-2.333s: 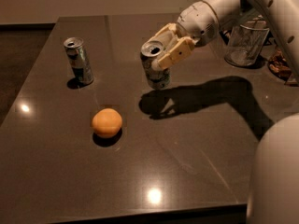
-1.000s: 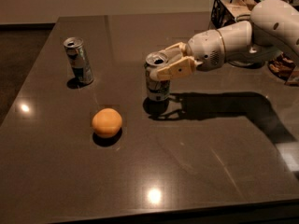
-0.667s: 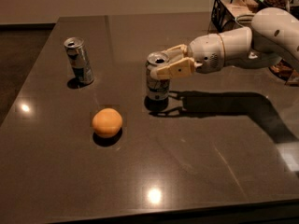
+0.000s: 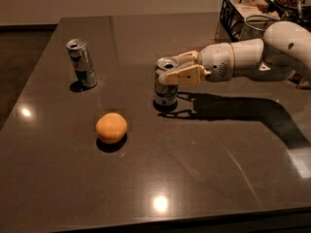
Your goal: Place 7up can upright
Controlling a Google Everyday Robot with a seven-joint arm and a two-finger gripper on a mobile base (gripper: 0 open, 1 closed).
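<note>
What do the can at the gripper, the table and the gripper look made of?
7up can: silvery glossy metal, likely aluminium; pull-tab top. Table: dark polished stone or laminate; mirrors light spots. Gripper, at the can's top: matte beige, probably plastic.

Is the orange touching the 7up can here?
Apart. The camera view shows bare tabletop between the orange and the upright 7up can; the gripper sits at the can's top.
</note>
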